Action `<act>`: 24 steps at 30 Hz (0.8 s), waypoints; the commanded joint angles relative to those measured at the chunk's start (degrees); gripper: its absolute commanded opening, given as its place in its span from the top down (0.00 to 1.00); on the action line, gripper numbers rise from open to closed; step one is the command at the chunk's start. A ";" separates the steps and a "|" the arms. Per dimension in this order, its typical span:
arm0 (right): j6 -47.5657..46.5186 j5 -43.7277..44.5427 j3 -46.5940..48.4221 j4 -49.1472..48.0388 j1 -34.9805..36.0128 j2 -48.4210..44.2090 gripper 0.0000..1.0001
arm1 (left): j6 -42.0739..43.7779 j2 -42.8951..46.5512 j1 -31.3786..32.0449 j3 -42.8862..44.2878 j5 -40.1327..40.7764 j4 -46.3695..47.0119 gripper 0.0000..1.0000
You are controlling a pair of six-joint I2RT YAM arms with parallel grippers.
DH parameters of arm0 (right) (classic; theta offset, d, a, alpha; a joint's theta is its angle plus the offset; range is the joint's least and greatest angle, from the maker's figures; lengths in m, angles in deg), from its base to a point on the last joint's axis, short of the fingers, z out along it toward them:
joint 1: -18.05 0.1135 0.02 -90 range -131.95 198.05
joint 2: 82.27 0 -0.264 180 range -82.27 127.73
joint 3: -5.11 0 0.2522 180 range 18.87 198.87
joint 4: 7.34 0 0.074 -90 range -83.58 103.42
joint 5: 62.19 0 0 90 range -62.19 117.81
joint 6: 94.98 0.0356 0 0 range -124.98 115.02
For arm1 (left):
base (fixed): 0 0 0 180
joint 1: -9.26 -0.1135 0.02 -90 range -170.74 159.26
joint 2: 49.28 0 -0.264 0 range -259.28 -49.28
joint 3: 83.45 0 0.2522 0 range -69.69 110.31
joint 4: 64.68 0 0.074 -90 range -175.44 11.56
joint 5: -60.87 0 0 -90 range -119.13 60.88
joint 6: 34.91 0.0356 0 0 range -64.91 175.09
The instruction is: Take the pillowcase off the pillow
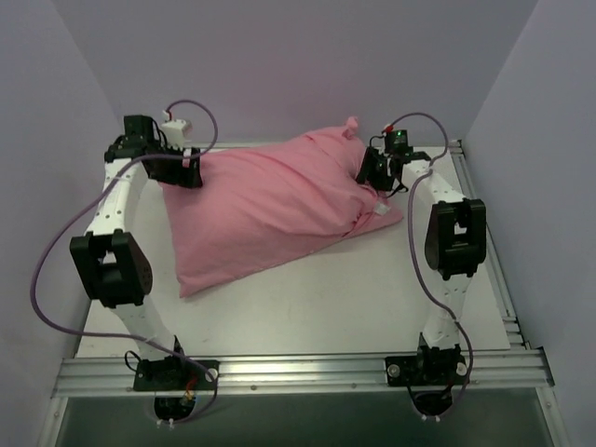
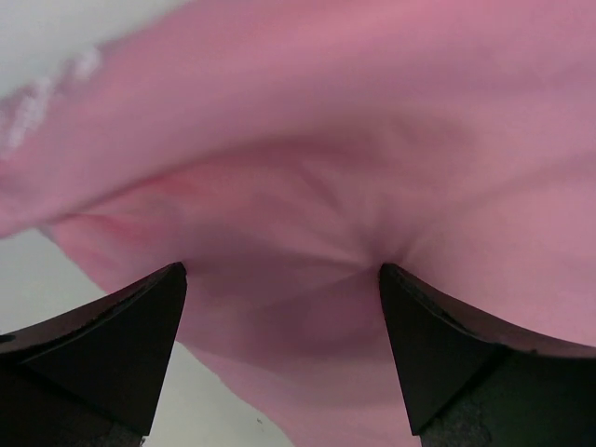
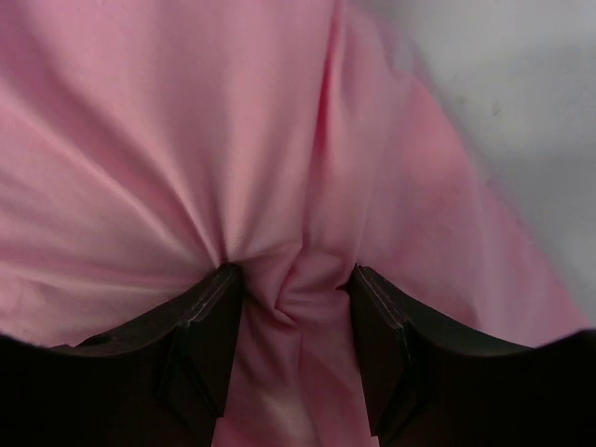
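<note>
The pink pillowcase (image 1: 270, 200) lies stuffed and plump across the back of the white table. The pillow is hidden inside it, and a small white tag shows at the right corner. My left gripper (image 1: 189, 171) is at the pillowcase's far left end. In the left wrist view it (image 2: 279, 279) is open, its jaws wide apart and pressed against the pink fabric (image 2: 354, 186). My right gripper (image 1: 373, 170) is on the right end. In the right wrist view it (image 3: 291, 279) is shut on a bunched fold of the pink fabric (image 3: 298, 279).
The white tabletop (image 1: 326, 298) stretches in front of the pillowcase. Lilac walls close in at the back and both sides. A metal rail (image 1: 298, 372) runs along the near edge with both arm bases on it.
</note>
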 commanded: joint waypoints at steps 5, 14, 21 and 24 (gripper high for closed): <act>5.15 -1.59 -21.86 -8.45 14.42 -15.92 0.52 | 4.70 13.25 5.14 -18.80 3.97 7.76 0.06; 19.83 7.63 -41.38 -11.28 34.73 -35.62 0.50 | 11.89 22.58 13.04 -16.87 1.69 4.00 0.06; 15.36 18.88 -32.29 1.64 35.88 -42.84 0.47 | 15.51 25.75 21.40 -23.01 0.02 -3.21 0.06; 14.82 22.40 -26.73 1.31 38.78 -42.14 0.46 | 14.46 27.24 20.70 -26.44 1.86 -3.39 0.06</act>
